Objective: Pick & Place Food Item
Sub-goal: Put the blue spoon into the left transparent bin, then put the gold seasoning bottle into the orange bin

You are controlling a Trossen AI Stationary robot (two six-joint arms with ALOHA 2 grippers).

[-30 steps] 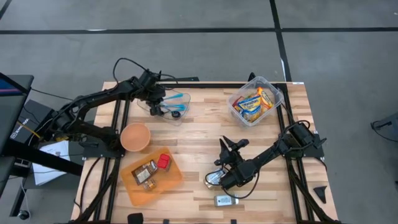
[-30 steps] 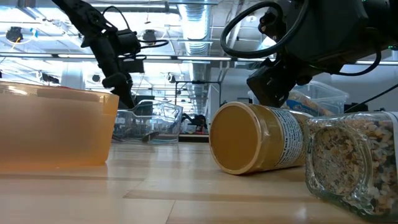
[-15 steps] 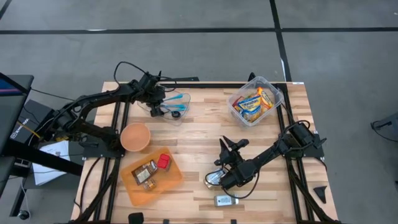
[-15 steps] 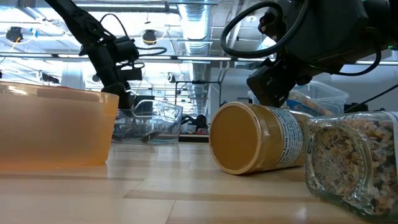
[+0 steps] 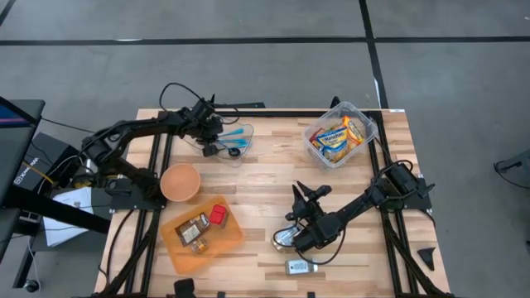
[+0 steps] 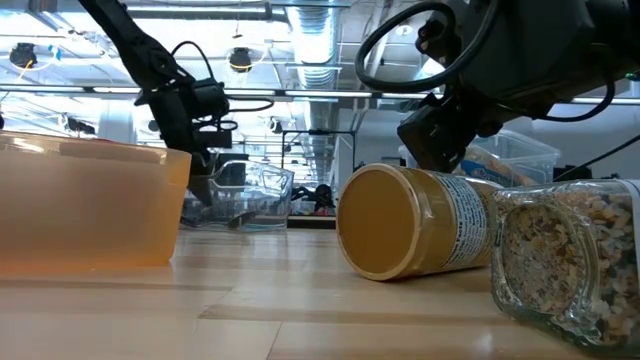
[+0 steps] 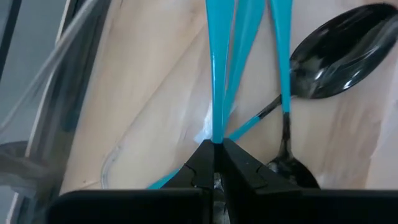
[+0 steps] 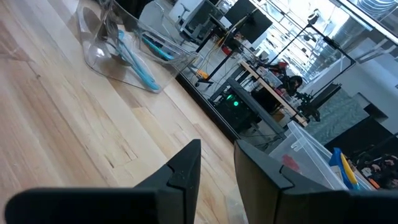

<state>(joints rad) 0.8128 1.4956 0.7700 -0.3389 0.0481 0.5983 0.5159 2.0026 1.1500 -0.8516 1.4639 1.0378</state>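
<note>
My left gripper is down inside a clear container of utensils at the table's far left. It is shut on a blue utensil that lies beside other blue handles and black spoons. My right gripper is open with a narrow gap. It hangs just above a peanut butter jar that lies on its side at the near middle. I cannot tell whether it touches the jar. A jar of grains lies on its side nearby. My left gripper pinches the blue utensil's thin handle between its two fingertips, at the handle's near end. The fingers come from above, slanting down into the container. The handle runs on away from the fingertips, over the container's floor.
An orange bowl and an orange tray with packaged food stand at the near left. A clear bin of snack packets stands at the far right. The second jar also shows in the high view, by the near edge.
My left gripper has gone down into the clear container, toward the utensils. My right arm has kept still.
</note>
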